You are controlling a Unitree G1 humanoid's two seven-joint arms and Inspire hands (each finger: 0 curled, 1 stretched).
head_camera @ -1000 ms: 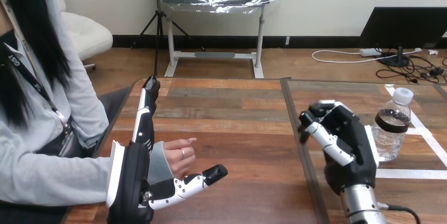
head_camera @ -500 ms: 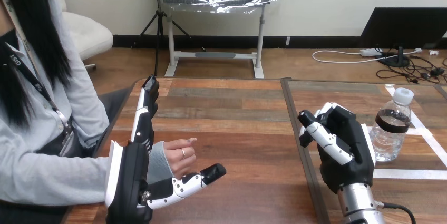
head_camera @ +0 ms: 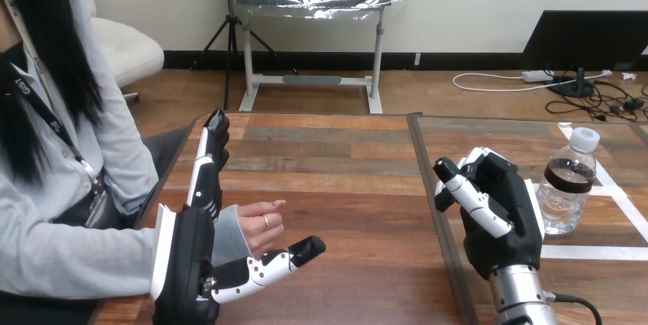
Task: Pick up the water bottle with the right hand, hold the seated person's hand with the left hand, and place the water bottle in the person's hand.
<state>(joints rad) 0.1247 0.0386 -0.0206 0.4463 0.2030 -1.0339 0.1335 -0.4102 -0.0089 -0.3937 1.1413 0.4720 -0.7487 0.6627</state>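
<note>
The clear water bottle [head_camera: 568, 187] with a white cap stands upright at the right of the table. My right hand [head_camera: 500, 218] stands just left of it with its back toward the bottle, fingers curled in and holding nothing. The person's hand [head_camera: 257, 227] rests on the table at the left, fingers loosely bent. My left hand [head_camera: 186, 260] stands on edge beside the person's wrist, open. Its straight fingers [head_camera: 208, 164] reach up along the table's left side. Its thumb [head_camera: 279, 261] stretches out in front of the person's hand, not curled round it.
A seam [head_camera: 428, 187] between two wooden tabletops runs just left of my right hand. White tape lines [head_camera: 604, 252] cross the table near the bottle. The person sits close against the table's left edge [head_camera: 172, 164].
My right hand has shifted slightly. My left hand and the person's hand have hardly moved.
</note>
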